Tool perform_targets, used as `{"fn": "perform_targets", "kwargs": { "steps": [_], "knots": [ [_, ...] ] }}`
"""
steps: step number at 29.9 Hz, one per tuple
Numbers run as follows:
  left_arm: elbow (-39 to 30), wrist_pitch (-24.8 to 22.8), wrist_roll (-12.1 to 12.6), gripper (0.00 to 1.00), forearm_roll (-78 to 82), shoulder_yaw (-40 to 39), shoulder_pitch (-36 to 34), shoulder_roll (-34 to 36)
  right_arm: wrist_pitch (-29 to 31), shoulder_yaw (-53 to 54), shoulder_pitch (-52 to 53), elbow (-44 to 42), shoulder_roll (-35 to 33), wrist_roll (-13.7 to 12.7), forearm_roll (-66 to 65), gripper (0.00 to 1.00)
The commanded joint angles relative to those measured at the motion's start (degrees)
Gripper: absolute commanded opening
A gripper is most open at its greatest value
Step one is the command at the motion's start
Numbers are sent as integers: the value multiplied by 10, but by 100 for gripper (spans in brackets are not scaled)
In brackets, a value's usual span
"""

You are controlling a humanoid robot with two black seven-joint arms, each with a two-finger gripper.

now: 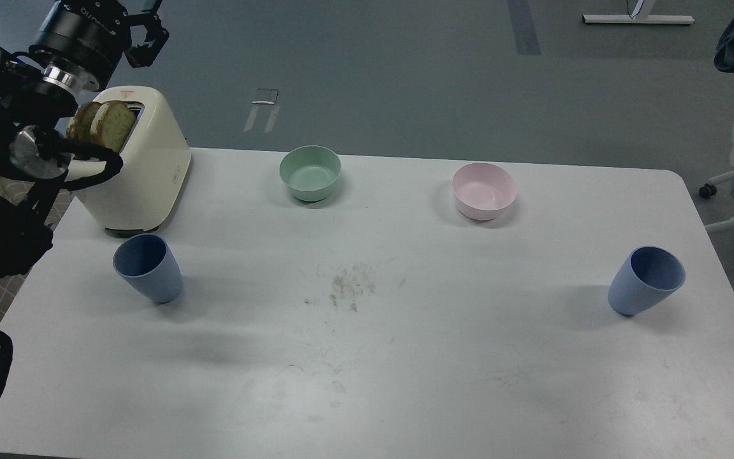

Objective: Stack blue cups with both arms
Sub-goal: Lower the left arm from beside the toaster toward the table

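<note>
Left gripper hangs high, past the toaster; the left cup stands upright well below and nearer than it, nothing gripped. Fingers look spread (dark, partly cut off by the top edge, so can't tell how far). Right cup upright, far across the table; right gripper not in view, only cables at the edge.

toaster crowds left cup (right cup unobstructed)
</note>
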Motion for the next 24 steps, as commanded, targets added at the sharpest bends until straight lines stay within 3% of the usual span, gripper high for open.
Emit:
{"fn": "perform_targets", "kwargs": {
  "steps": [1, 20, 24],
  "knots": [
    [-7, 1, -4, 98, 0, -1, 1, 3, 2, 0, -1, 0, -1, 0, 1, 100],
    [-4, -7, -2, 98, -4, -10, -2, 25, 33, 3, 3, 0, -2, 4, 1, 100],
    [-12, -16, -7, 98, 3, 0, 0, 64, 34, 11, -2, 7, 0, 6, 2, 100]
  ]
}}
